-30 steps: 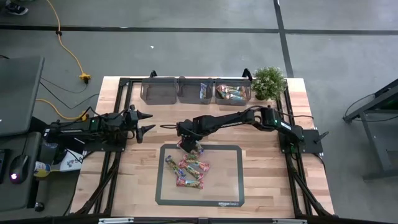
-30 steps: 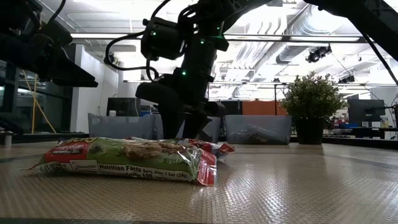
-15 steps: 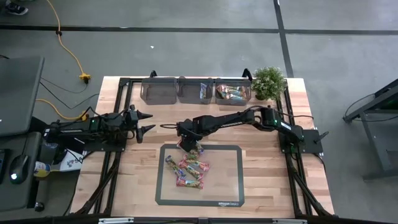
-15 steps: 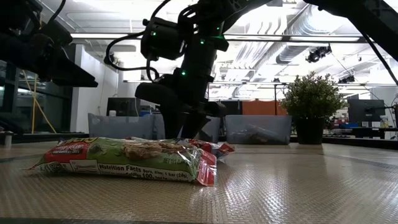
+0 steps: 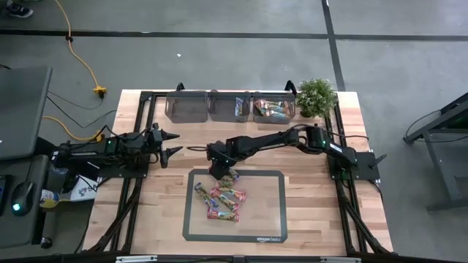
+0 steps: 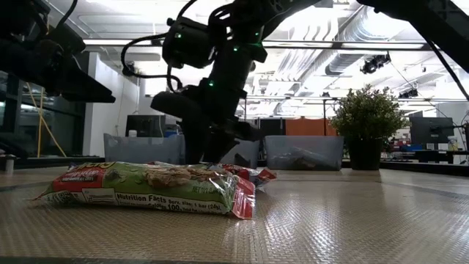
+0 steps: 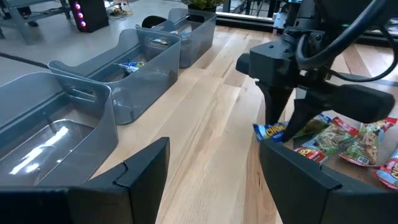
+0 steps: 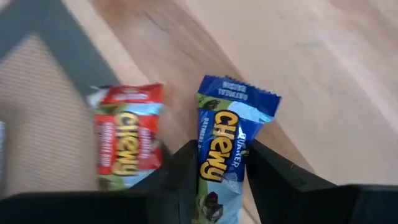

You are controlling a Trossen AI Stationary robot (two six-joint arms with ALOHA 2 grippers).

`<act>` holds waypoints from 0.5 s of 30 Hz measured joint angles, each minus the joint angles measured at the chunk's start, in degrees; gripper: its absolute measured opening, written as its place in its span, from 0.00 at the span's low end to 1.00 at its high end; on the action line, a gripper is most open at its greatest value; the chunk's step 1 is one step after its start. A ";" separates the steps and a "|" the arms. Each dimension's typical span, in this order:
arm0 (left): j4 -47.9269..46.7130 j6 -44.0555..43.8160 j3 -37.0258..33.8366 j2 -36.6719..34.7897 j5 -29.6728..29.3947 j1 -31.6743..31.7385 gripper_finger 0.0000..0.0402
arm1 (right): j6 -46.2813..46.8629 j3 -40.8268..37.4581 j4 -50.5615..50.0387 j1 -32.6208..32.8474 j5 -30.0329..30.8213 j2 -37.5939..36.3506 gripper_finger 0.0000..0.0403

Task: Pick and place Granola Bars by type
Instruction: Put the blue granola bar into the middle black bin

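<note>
Blue granola bar [image 8: 225, 149] between right claw [image 8: 211, 177] fingers, mat's edge

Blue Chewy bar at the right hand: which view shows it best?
Right wrist view: the blue Chewy bar lies in plain sight between the right hand fingers. Left wrist view shows only its end; high and low views hide it behind the arm.
</note>
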 joint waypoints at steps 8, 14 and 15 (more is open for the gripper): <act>0.01 -0.01 -0.01 0.00 0.02 0.00 0.60 | -1.32 0.00 7.06 -0.44 -3.37 -0.17 0.29; 0.00 0.00 0.01 0.01 0.02 0.02 0.60 | -1.41 0.00 7.47 -0.50 -3.29 -0.24 0.29; 0.00 0.01 0.01 0.00 0.02 0.00 0.60 | -1.41 0.00 7.47 -0.50 -3.18 -0.26 0.29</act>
